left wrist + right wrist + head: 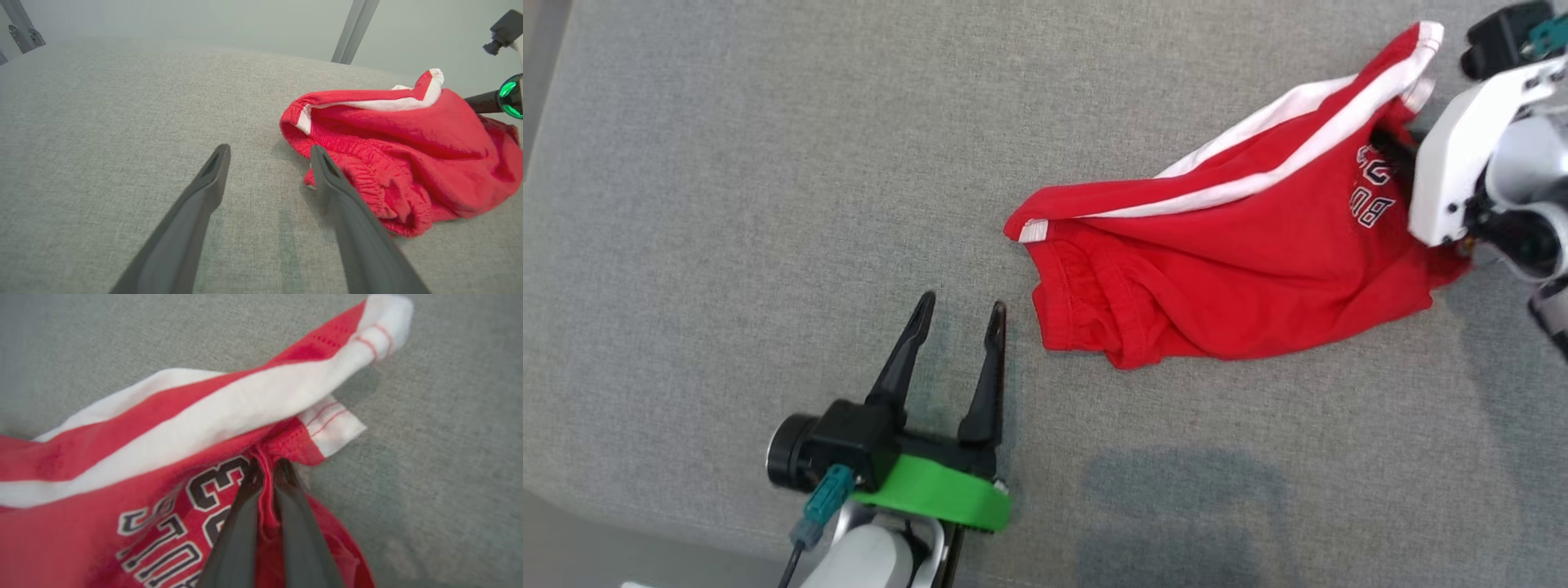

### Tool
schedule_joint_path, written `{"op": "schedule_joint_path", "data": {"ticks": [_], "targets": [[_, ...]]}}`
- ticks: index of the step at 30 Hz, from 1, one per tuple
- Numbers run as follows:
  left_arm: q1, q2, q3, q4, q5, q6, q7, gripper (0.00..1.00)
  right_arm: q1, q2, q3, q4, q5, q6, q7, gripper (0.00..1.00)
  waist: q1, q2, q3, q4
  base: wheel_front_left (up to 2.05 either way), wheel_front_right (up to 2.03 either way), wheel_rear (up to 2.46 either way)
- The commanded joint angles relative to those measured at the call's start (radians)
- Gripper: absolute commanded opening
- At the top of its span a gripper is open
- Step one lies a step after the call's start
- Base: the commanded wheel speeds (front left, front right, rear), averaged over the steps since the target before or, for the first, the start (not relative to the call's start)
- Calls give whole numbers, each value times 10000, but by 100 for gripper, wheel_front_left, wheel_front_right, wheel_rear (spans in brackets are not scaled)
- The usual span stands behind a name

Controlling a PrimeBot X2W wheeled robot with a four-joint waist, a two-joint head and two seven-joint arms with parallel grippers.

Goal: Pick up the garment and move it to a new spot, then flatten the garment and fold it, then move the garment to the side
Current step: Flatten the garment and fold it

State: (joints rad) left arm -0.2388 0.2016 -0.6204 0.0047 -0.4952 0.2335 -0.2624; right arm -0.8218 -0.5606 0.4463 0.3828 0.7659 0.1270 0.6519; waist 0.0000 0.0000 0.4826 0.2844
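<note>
Reaching in from the right edge of the head view, the right arm shows its white wrist housing [1462, 155] angled down over the far end of the red shorts [1241, 269]. The right gripper [269, 467] has its jaws closed on a pinched ridge of red cloth just beside the leg hem, under the white side stripe [229, 412]. In the head view those fingers are mostly hidden behind the housing and the cloth, and the arm itself is cut off by the frame.

The left gripper [962, 302] sits at the lower left, fingers pointing up that view, above a green ring [939, 494] at the wrist. Its jaws stand wide apart and hold nothing, hovering low over the grey fabric surface [727, 204], just beside the elastic waistband [1094, 286] but apart from it. In the left wrist view one finger overlaps the waistband's edge, so contact there cannot be judged.

The shorts lie crumpled on the surface's right half, waistband toward the left gripper and leg end lifted slightly at the right gripper. Dark, white-edged lettering [184, 522] on the leg is folded, blurred and partly cut off, so it cannot be read whole.
</note>
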Motion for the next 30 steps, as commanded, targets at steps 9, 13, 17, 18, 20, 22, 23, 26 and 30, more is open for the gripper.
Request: {"op": "schedule_joint_path", "data": {"ticks": [9, 13, 17, 18, 20, 22, 23, 26, 30], "targets": [[1967, 457, 1108, 254, 397, -517, -26, 100, 2190, 764, -695, 281, 1102, 27, -1365, 0, 0, 0, -2611, -1967, 0, 0, 0], [2382, 480, 1308, 209, 489, -678, -27, 100, 2782, 617, -1297, 534, 1290, 28, -1691, 0, 0, 0, -2992, -2387, 0, 0, 0], [2566, 418, 1405, 318, 539, -855, -27, 100, 3112, 441, -2124, 1055, 1253, 30, -2014, 0, 0, 0, -3149, -2564, 0, 0, 0], [2590, 394, 1429, 355, 555, -908, -27, 100, 3185, 424, -2313, 1196, 1241, 30, -2058, 0, 0, 0, -3184, -2573, 0, 0, 0], [2647, 331, 1454, 402, 585, -970, -27, 100, 3284, 434, -2709, 1420, 1231, 33, -2156, 0, 0, 0, -3261, -2564, 0, 0, 0], [2716, 272, 1490, 440, 610, -1019, -27, 100, 3328, 435, -3008, 1488, 1196, 33, -2232, 0, 0, 0, -3316, -2534, 0, 0, 0], [2765, 230, 1508, 452, 611, -1056, -27, 100, 3339, 465, -3179, 1440, 1215, 35, -2316, 0, 0, 0, -3336, -2518, 0, 0, 0], [2885, 127, 1545, 507, 668, -1156, -27, 100, 3404, 549, -3570, 1104, 1227, 35, -2592, 0, 0, 0, -3404, -2444, 0, 0, 0], [2983, -28, 1624, 564, 726, -1235, -27, 100, 3545, 908, -3751, 195, 1235, 38, -2620, 0, 0, 0, -3427, -2417, 0, 0, 0]]}}
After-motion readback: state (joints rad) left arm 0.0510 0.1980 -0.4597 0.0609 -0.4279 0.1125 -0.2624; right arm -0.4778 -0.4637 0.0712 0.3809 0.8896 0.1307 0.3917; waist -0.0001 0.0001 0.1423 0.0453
